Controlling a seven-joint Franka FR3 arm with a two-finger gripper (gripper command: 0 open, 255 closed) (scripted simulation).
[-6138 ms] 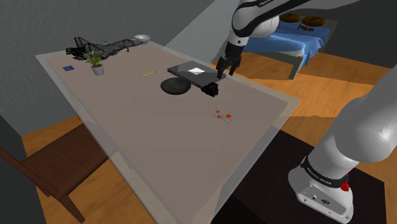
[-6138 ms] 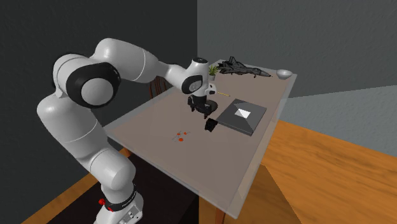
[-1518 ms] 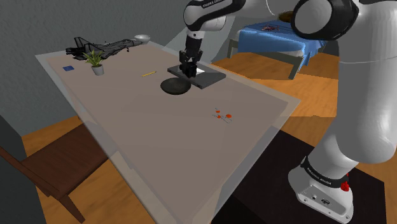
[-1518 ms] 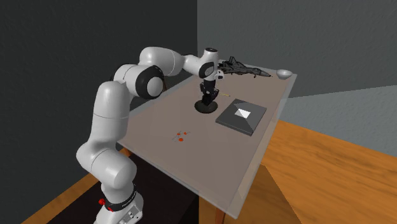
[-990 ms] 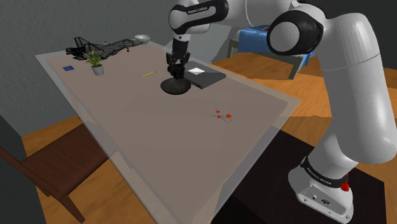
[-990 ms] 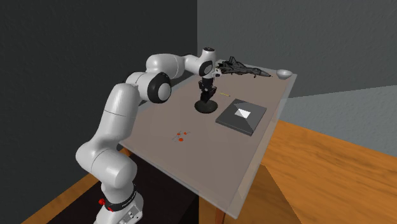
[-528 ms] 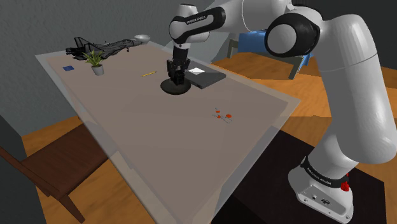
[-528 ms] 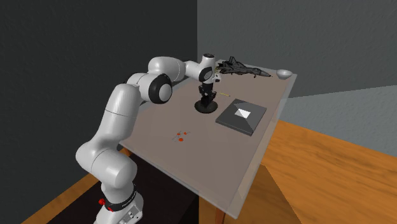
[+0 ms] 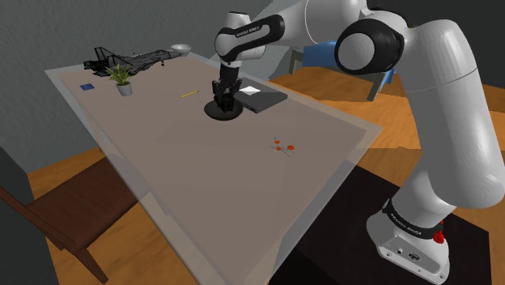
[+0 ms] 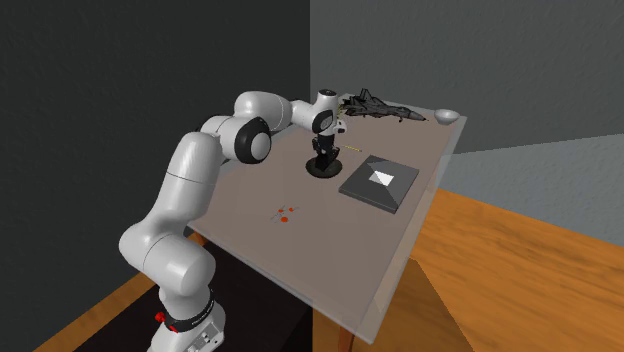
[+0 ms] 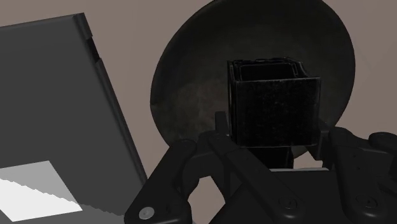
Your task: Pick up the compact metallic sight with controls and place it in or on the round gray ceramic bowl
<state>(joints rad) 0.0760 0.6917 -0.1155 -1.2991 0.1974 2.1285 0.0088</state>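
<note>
A small black boxy sight is clasped between my gripper's two fingers. It hangs directly over the round dark bowl, low above its inside; whether it touches the bowl I cannot tell. In the shoulder view the gripper points down onto the bowl near the table's middle. The second exterior view has the gripper standing on the same bowl, left of the flat box.
A dark grey flat box with a white label lies right beside the bowl. A yellow pencil, potted plant, model jet and small white bowl stand farther back. Small red bits lie nearer the stand.
The gripper, still shut on the sight, has come down over the bowl and slightly toward the shoulder view's left. The bowl and box have not moved.
</note>
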